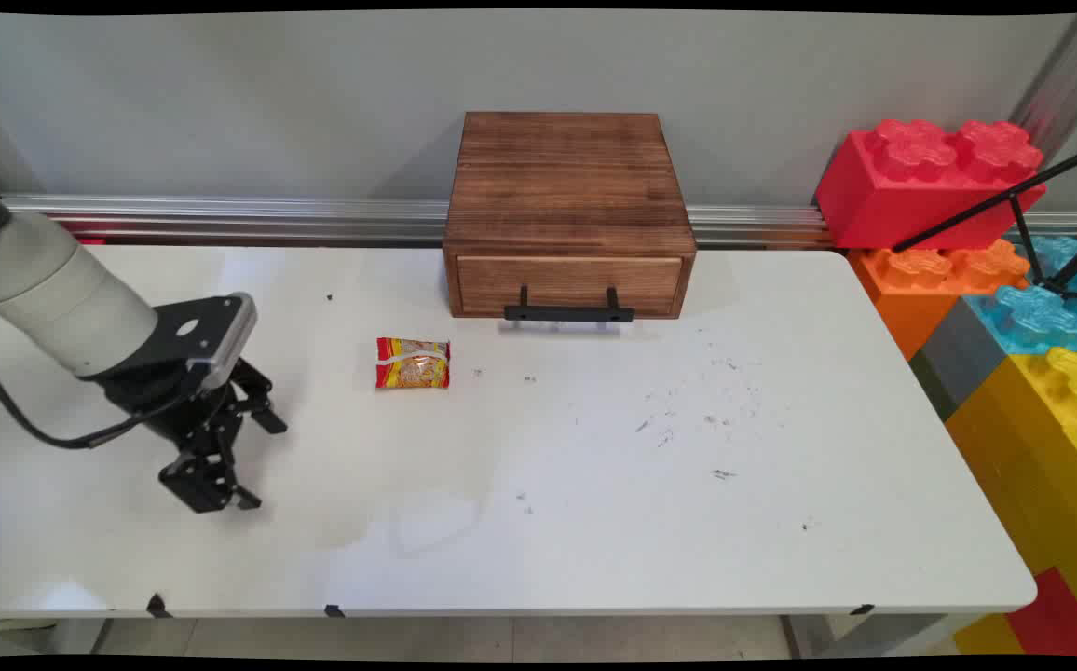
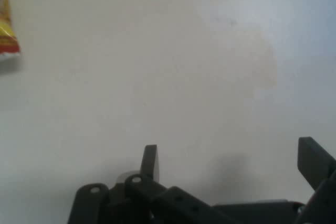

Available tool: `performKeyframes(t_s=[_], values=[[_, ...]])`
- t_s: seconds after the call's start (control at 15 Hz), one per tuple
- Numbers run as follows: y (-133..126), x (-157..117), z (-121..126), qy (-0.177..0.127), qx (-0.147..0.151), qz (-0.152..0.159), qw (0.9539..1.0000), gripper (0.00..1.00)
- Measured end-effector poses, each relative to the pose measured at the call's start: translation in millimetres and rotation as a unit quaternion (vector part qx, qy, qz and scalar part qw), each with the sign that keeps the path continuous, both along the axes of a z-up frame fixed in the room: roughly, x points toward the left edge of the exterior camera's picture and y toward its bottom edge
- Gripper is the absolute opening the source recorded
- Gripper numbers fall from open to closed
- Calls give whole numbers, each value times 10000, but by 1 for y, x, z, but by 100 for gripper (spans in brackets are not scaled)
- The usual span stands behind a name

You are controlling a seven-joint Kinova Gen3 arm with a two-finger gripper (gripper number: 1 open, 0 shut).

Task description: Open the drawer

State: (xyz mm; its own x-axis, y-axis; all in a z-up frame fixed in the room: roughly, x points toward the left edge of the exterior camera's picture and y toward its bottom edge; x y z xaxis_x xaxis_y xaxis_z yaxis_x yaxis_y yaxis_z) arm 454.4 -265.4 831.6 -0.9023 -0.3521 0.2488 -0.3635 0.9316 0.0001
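Note:
My gripper (image 1: 259, 461) hangs low over the left part of the white table (image 1: 594, 522), open, with nothing between its fingers. In the hand view the gripper (image 2: 231, 161) shows two spread fingers over bare tabletop. A small red and yellow snack packet (image 1: 413, 362) lies flat on the table to the right of the gripper and farther back, apart from it; only its edge shows in the hand view, the packet (image 2: 6, 22) at the left border. Behind the packet stands a brown wooden drawer box (image 1: 568, 212) with a black handle (image 1: 568, 311), its drawer closed.
Large toy building blocks, red (image 1: 930, 182), orange (image 1: 939, 275), blue (image 1: 1046, 312) and yellow (image 1: 1051, 419), are stacked past the table's right edge. A black tripod leg (image 1: 1014, 200) crosses them. A metal rail (image 1: 222, 216) runs along the wall behind.

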Motion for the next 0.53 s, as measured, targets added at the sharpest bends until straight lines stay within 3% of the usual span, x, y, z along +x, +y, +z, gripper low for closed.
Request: performKeyframes(t_s=[0.4, 0.53], values=[[-43, -24, 14, 234, -315, 60, 9992, 100], [-73, -43, 23, 275, -462, 23, 9985, 100]])
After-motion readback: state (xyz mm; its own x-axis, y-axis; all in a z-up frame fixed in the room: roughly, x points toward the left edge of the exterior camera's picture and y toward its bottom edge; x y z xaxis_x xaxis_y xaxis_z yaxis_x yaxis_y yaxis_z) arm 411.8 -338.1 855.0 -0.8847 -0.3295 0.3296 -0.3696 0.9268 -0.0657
